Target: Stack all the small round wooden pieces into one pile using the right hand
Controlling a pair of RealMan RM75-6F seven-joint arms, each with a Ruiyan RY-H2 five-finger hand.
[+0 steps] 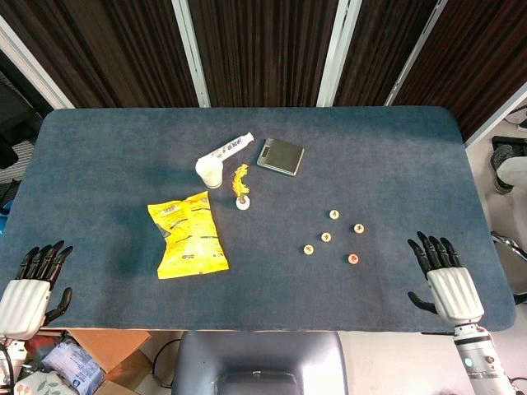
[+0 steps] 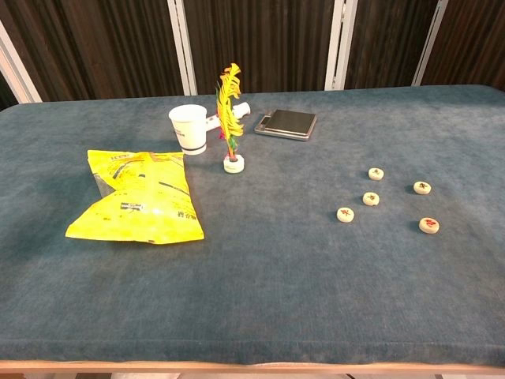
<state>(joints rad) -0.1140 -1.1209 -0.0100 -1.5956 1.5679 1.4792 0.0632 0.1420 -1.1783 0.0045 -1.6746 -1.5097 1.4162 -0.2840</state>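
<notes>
Several small round wooden pieces lie flat and apart on the blue table at the right: one at the back (image 1: 334,214) (image 2: 375,174), one at the right (image 1: 359,228) (image 2: 422,187), one in the middle (image 1: 327,237) (image 2: 371,198), one at the left (image 1: 308,248) (image 2: 345,214), and one nearest the front edge (image 1: 352,259) (image 2: 428,225). None is stacked. My right hand (image 1: 442,271) hovers open at the table's front right edge, to the right of the pieces. At the front left corner my left hand (image 1: 33,284) hovers open. Neither hand shows in the chest view.
A yellow snack bag (image 1: 188,234) (image 2: 140,197) lies left of centre. Behind it stand a white paper cup (image 1: 209,172) (image 2: 189,129), a feather shuttlecock (image 1: 242,189) (image 2: 230,118), a white tube (image 1: 232,146) and a dark scale (image 1: 280,156) (image 2: 287,123). A chair back (image 1: 259,362) sits below the table's front edge.
</notes>
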